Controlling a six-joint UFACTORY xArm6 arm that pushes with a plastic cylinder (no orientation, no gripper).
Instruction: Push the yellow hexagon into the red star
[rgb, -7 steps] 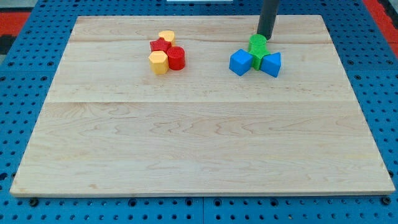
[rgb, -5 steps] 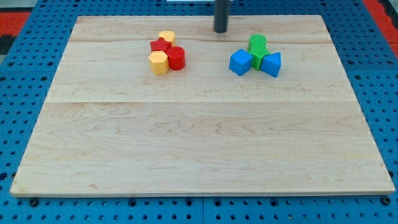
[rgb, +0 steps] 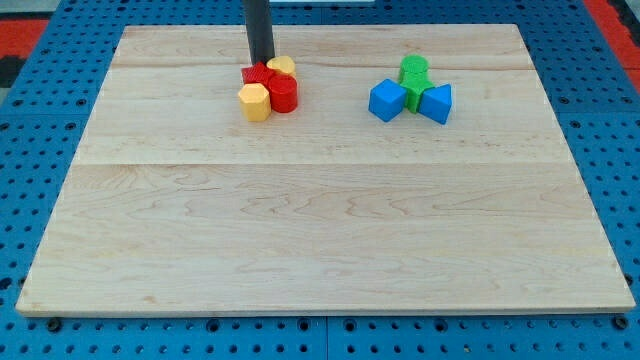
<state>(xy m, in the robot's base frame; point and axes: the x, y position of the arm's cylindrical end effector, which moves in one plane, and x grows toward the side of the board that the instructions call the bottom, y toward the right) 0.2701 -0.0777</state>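
Near to far: yellow hexagon (rgb: 255, 101) sits at the view's bottom-left of the cluster, touching the red cylinder (rgb: 284, 93) on its right. Red star (rgb: 257, 75) just behind it, mostly clear of the rod. My tip (rgb: 261, 63) holds nothing; it rests at the star's far edge, beside a second yellow block (rgb: 283, 66), hexagon just nearer.

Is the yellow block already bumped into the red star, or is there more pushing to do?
It looks nearly done. The yellow hexagon sits right against the red star, beside the red cylinder; I cannot tell whether a small gap remains. In hand: my tip is at the cluster's top edge, just behind the star and next to the other yellow block. Left: at most a small nudge, if the two do not touch.
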